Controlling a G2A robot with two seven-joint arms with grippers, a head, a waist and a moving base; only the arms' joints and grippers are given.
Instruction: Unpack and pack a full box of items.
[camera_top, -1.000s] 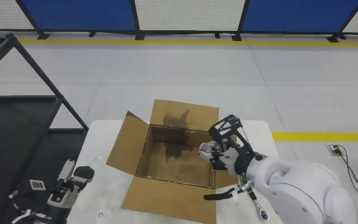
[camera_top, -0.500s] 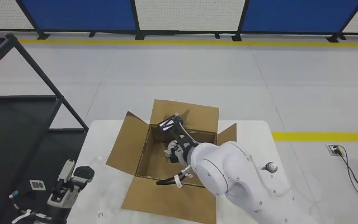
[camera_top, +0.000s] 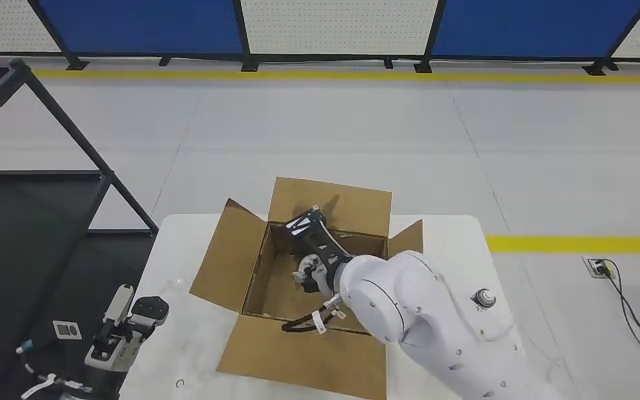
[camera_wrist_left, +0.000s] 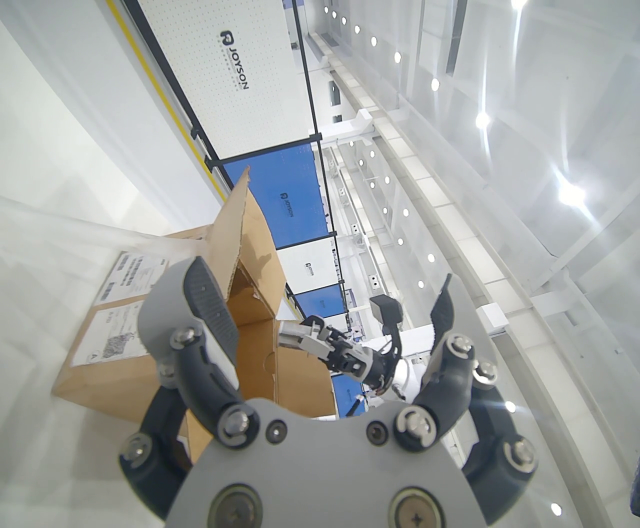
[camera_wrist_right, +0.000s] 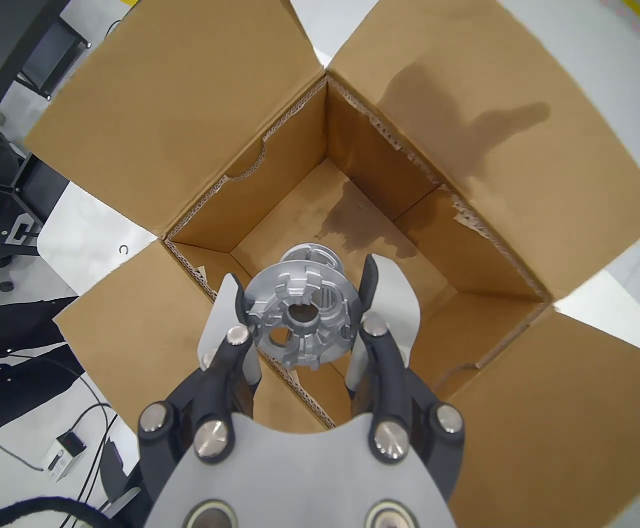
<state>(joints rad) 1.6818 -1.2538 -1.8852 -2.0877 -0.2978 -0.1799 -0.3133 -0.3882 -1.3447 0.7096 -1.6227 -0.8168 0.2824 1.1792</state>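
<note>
White counter (camera_top: 178, 300) carries a big brown cardboard box (camera_top: 300, 355) at its ctr, all 4 flaps folded outward, opening facing up. The R arm (camera_top: 420, 320), white & bulky, bends over the box from the near R side. L end effector (camera_top: 138, 305) sits raised, by the counter's L edge, well apart from the box. In L wrist view its fingers (camera_wrist_left: 205, 295) are spread wide w/ nothing btwn them, aimed upward past the box's outer side, where two paper labels (camera_wrist_left: 117, 330) are stuck. R end effector (camera_wrist_right: 302, 285) hangs over the box opening, close to one inner corner. Its fingers are clamped narrow on a cast metal hub (camera_wrist_right: 300, 320), one finger on each side of the rim. The hub is silver-grey, round, flanged, w/ a ctr bore and several cut-outs, its face turned toward the wrist cam. It's over the box interior; can't tell its height above the box floor. A dark stain (camera_wrist_right: 360, 225) marks the box floor, and another dark patch lies on the flap beyond. Top view shows the same R end effector (camera_top: 308, 270) inside the box outline, near the far-L part of the opening.
</note>
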